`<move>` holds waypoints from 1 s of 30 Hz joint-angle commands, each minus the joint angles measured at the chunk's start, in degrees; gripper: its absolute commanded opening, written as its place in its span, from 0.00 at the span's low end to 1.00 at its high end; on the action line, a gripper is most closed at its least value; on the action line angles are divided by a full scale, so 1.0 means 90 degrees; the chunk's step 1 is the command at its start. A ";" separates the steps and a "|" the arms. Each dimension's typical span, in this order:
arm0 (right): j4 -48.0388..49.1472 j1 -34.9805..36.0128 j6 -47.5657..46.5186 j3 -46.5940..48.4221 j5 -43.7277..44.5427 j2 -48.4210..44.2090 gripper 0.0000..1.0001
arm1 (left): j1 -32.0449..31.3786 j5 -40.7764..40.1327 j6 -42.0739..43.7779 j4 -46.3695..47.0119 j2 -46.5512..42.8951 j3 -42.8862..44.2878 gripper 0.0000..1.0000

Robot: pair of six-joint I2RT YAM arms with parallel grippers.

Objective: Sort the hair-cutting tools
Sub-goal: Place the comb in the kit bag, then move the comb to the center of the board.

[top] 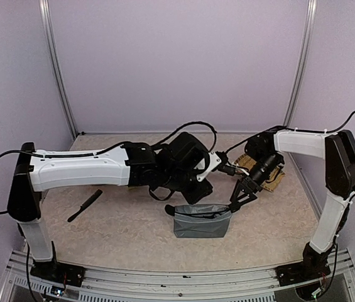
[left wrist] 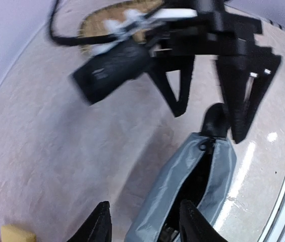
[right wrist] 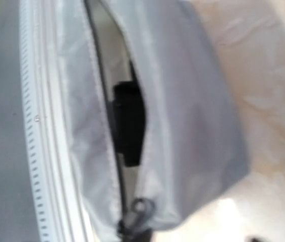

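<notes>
The long black comb (top: 84, 206) lies on the table at the left, far from both grippers. The grey zip pouch (top: 201, 221) stands in the middle with its zip open. Inside it sits a black tool (right wrist: 128, 123); which one I cannot tell. My left gripper (top: 201, 189) hovers over the pouch's middle, and its fingers (left wrist: 102, 224) stand apart with the near end of the pouch (left wrist: 192, 171) below them. At the pouch's right end my right gripper (top: 240, 198) hangs open and empty, also seen spread as the right gripper (left wrist: 210, 108) in the left wrist view.
The woven straw mat (top: 271, 179) lies behind the right gripper, partly hidden by the arm. A zip pull (right wrist: 139, 206) hangs at the end of the pouch. A small yellow block (left wrist: 17, 234) shows at the lower left of the left wrist view.
</notes>
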 commanded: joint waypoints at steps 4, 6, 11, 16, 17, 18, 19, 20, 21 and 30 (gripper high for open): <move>-0.0090 -0.0492 0.0203 0.0851 0.0507 -0.0492 1.00 | 0.0946 -0.2728 -0.2464 -0.0805 -0.1211 -0.1001 0.51; -0.0104 -0.0637 0.0261 0.1070 0.0674 -0.0616 1.00 | 0.1511 -0.2766 -0.3260 -0.1134 -0.1572 -0.1492 0.55; 0.0748 -0.0748 0.0684 0.0944 0.1631 -0.1125 1.00 | 0.3045 -0.1964 -0.4277 -0.1245 -0.2628 -0.3171 0.54; 0.1124 -0.0764 0.0703 0.0638 0.1783 -0.1475 1.00 | 0.4055 -0.1243 -0.4361 -0.0736 -0.3572 -0.4631 0.61; 0.1136 -0.0764 0.0695 0.0617 0.1734 -0.1506 1.00 | 0.4225 -0.1065 -0.4292 -0.0599 -0.3660 -0.4843 0.64; 0.1133 -0.0764 0.0677 0.0608 0.1667 -0.1528 1.00 | 0.4384 -0.0917 -0.4243 -0.0483 -0.3724 -0.5029 0.67; 0.1113 -0.0764 0.0649 0.0599 0.1566 -0.1537 1.00 | 0.4551 -0.0815 -0.4213 -0.0389 -0.3749 -0.5199 0.69; 0.1070 -0.0764 0.0620 0.0606 0.1469 -0.1533 1.00 | 0.4741 -0.0703 -0.4179 -0.0290 -0.3746 -0.5320 0.70; 0.1043 -0.0764 0.0602 0.0607 0.1392 -0.1519 1.00 | 0.4919 -0.0637 -0.4131 -0.0254 -0.3701 -0.5404 0.71; 0.0994 -0.0764 0.0510 0.0331 0.1261 -0.1605 1.00 | 0.5902 -0.0929 -0.3731 -0.0126 -0.3063 -0.5711 0.71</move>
